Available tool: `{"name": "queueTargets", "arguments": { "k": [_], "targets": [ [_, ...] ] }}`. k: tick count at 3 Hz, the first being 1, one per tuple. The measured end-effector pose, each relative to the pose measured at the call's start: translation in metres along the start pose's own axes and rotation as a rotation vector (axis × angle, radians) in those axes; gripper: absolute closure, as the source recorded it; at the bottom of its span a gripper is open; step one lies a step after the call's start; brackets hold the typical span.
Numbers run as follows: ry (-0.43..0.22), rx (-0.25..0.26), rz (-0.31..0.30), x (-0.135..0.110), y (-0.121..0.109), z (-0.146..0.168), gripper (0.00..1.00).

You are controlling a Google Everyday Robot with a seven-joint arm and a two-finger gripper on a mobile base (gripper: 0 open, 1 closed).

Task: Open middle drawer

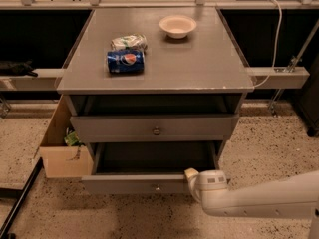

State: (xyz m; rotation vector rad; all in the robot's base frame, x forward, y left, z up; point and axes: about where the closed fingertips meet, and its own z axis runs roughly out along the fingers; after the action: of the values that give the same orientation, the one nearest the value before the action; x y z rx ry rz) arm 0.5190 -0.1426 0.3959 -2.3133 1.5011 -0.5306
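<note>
The middle drawer (134, 184) is a grey flat front with a small round knob (156, 187). It stands pulled out from the cabinet, and its dark inside shows behind the front. My gripper (191, 175) is at the end of the white arm that reaches in from the right. It sits at the right end of the drawer's top edge, touching it or very near it. Above, the wider top drawer (114, 128) stays in, with its own knob (156, 131).
On the cabinet top (199, 63) lie a blue soda can (125, 61), a crumpled can (128, 42) and a white bowl (178, 26). A cardboard box (62, 156) stands on the floor against the cabinet's left side. A black bar (17, 203) lies at lower left.
</note>
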Motion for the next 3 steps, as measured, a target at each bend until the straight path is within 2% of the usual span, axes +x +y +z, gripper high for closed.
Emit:
{"name": "queueTargets", "arguments": {
  "k": [3],
  "targets": [
    [-0.001,-0.016,0.002,-0.0013,0.0097,-0.0100,1.00]
  ]
}}
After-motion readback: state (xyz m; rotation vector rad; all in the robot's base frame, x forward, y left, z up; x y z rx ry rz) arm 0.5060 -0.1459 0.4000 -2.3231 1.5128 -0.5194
